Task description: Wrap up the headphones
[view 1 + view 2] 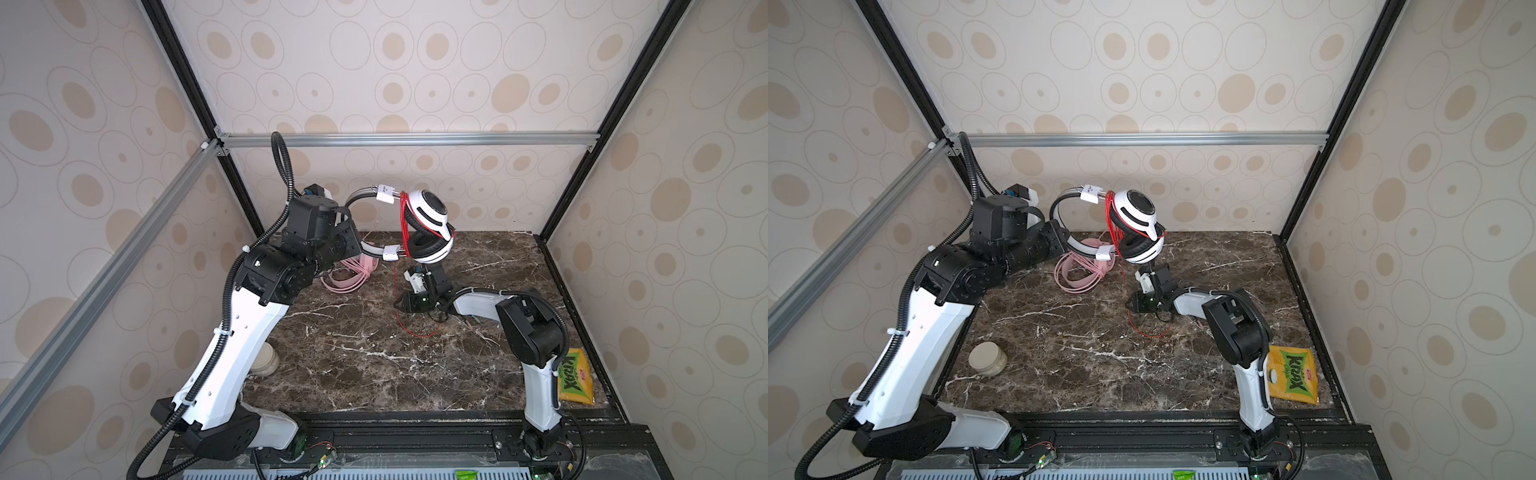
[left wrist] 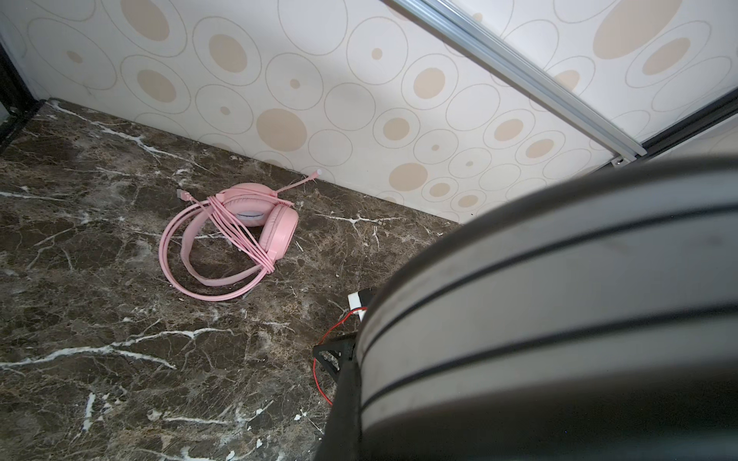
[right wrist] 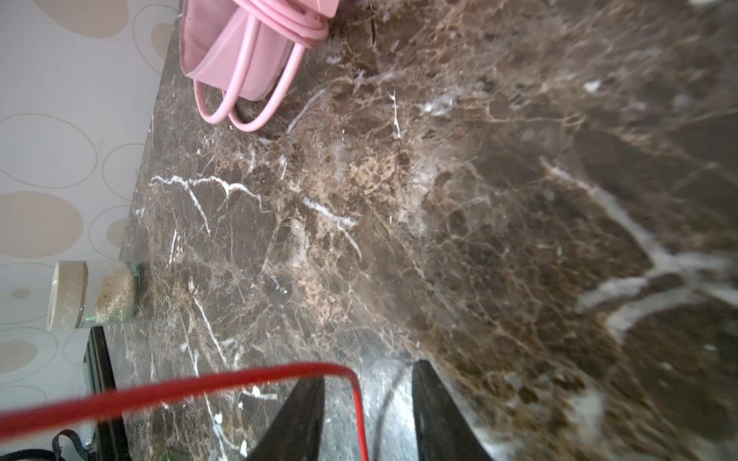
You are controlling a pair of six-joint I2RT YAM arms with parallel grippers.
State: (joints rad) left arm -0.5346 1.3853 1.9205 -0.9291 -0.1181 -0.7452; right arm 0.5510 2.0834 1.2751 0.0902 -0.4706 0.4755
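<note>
Up in the air, well above the dark brown marble counter, hangs the white-and-black headset with its shiny silver band. The left hand is shut tight on that band and holds the ear cups clear of the counter. In the left wrist view the silver band fills a big part of the picture, so the fingers cannot be seen there.

A thin red cable goes round and round the headset, just beside the two ear cups. The rest of it hangs down and lies in a loose loop on the counter.

The right hand sits low, close to the counter, under the ear cups. Its two black fingers stand apart, and the red cable runs through the gap between them. They do not pinch it — the hand is open.

The all-pink headset lies flat on the counter near the back wall, under the raised headset. Its pink cable is wound across its band, and its little mic stick points at the wall.

A small round jar with a beige lid stands near the left edge of the counter, close to the left arm. A yellow snack bag with green letters lies at the right edge — just beside the right arm.
</note>
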